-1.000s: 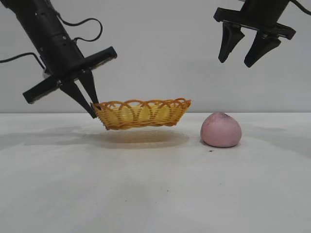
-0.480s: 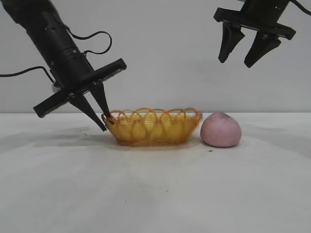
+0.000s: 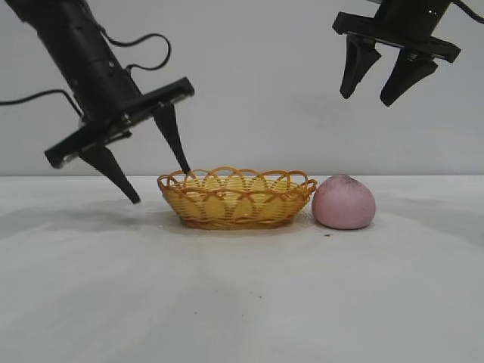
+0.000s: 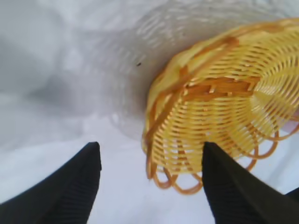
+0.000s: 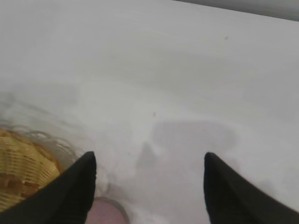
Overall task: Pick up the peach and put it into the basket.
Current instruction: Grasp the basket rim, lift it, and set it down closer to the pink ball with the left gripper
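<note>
The yellow-orange wicker basket (image 3: pixel 237 198) stands on the white table, its right end almost touching the dusty-pink peach (image 3: pixel 344 202). My left gripper (image 3: pixel 160 185) is open at the basket's left end. One finger sits just above the looped rim and the other hangs outside it, gripping nothing. The left wrist view shows the basket (image 4: pixel 224 107) near the left gripper (image 4: pixel 150 145), with rim loops between the spread fingers. My right gripper (image 3: pixel 366 98) hangs open high above the peach. In the right wrist view the right gripper (image 5: pixel 149 155) shows bare table between its fingers, the peach (image 5: pixel 105 212) and basket (image 5: pixel 23 168) at the edge.
The white table (image 3: pixel 242 302) runs wide in front of and on both sides of the two objects. A plain grey wall stands behind. A small dark speck (image 3: pixel 327 235) lies on the table in front of the peach.
The left gripper carried the lifted basket rightward, set it down beside the peach, then opened and let go of the rim. The right arm has not moved.
</note>
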{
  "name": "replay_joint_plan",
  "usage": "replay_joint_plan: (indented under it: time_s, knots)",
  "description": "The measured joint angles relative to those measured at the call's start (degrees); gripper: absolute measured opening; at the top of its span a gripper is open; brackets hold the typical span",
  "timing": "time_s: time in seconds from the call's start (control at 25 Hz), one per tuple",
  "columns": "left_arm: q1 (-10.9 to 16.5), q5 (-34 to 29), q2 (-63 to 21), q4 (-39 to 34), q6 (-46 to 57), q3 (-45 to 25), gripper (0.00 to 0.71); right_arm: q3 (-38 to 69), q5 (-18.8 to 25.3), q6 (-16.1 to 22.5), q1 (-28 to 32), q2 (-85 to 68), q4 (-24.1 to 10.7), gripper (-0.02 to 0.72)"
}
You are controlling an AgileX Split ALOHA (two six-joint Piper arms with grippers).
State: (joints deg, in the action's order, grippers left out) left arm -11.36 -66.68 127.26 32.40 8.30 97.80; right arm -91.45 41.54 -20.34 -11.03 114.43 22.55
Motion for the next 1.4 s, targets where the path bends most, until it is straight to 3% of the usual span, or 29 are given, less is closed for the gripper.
replay_joint_plan:
  time_s: [0.44, 0.76, 0.96, 1.16, 1.4]
  knots:
    - [1.6, -3.2, -4.9, -22.5, -1.6, 9.8, 0.417, 0.0, 0.6, 0.0, 0.0, 0.0, 0.3, 0.424]
    - [5.2, -3.5, -5.1, -30.6, -7.8, 10.9, 0.417, 0.0, 1.0, 0.0, 0.0, 0.0, 0.4, 0.424]
    - [5.8, -3.5, -7.5, -37.2, -8.9, 10.9, 0.417, 0.0, 1.6, 0.0, 0.0, 0.0, 0.4, 0.424]
    - [5.8, -3.6, -16.1, -40.1, -9.4, 7.2, 0.417, 0.0, 1.8, 0.0, 0.0, 0.0, 0.4, 0.424]
    - [5.8, -3.9, -31.4, -40.6, -10.1, -4.2, 0.417, 0.0, 1.8, 0.0, 0.0, 0.0, 0.4, 0.424]
